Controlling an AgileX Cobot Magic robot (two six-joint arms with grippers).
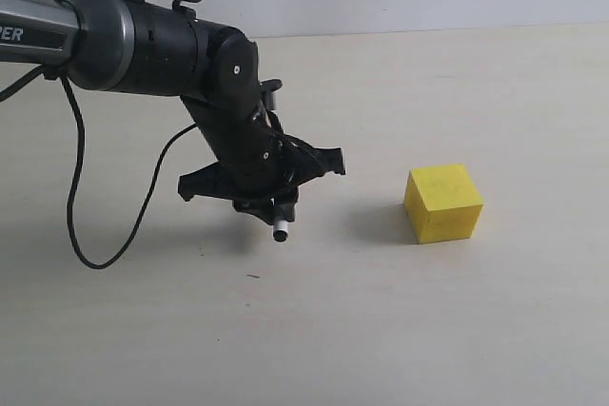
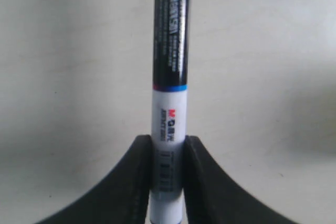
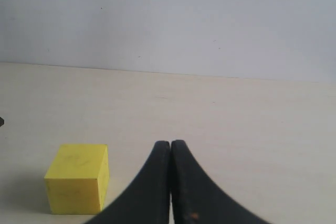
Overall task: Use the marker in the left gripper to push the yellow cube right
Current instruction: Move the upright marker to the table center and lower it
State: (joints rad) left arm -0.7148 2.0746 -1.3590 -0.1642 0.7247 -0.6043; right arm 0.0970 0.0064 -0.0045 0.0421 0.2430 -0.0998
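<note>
Well to the right of the left hand (image 1: pixel 273 208), untouched on the worktop (image 1: pixel 381 330): yellow cube (image 1: pixel 442 203). Pinched in that hand: marker (image 2: pixel 169 77), end well short of the cube. Push not begun; approach and whole shove left. Pressed together: right hand (image 3: pixel 170 145).

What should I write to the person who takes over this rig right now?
The left gripper is shut on the white marker with black cap. The right gripper is shut and empty. In the exterior view the small bright yellow cube stands on the beige table, right of the marker, with a gap between them. Done: marker gripped. Left: bring the marker to the cube and push it right.
</note>
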